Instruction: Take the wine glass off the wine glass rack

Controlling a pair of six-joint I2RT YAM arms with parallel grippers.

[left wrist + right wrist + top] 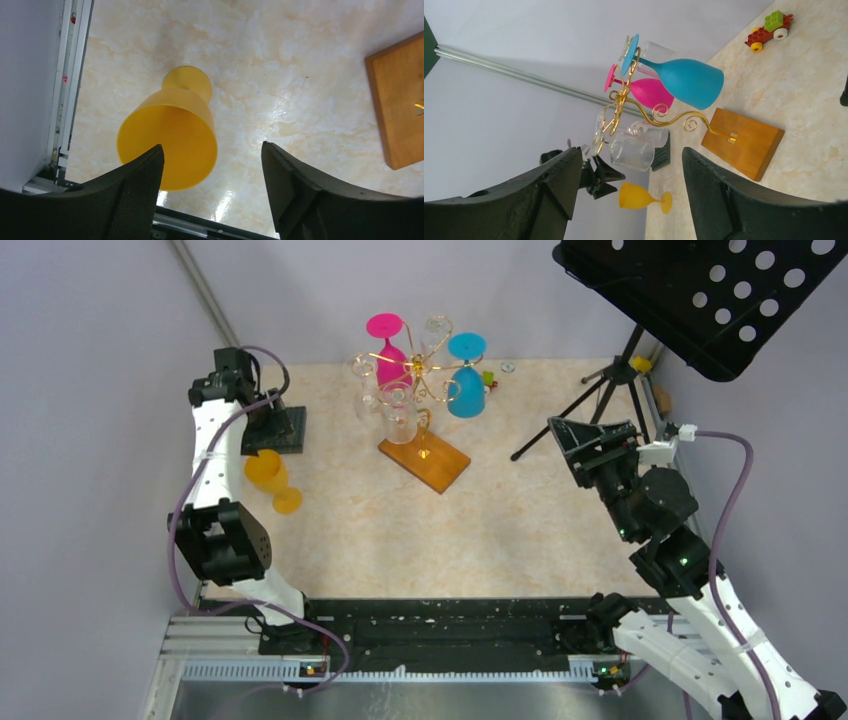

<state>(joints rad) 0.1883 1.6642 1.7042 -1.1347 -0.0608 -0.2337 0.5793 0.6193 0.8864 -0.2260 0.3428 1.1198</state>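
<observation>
Centrally, near the worktop's [520, 540] far edge, the wine glass rack [425, 462] stood holding a pink glass [392, 360], a blue glass [466, 390] and clear glasses [398, 415]. Both grippers' jaws gaped wide: the right gripper [631, 155] empty, facing the rack, the left gripper [212, 150] over the yellow wine glass [175, 130], upright by the left edge.

Left arm [215, 455]: extended forward from its base, elbow bent low and close to the base, wrist turned so the head points downward. Left jaws: standing wide apart, nothing clamped between the left fingers [137, 187]; inner pads facing each other squarely.

Right arm [700, 610]: rising from its base, folded inward at the elbow, wrist raised. Right jaws: standing wide apart, aimed forward and leftward, with no contact on the right fingers [551, 185].
</observation>
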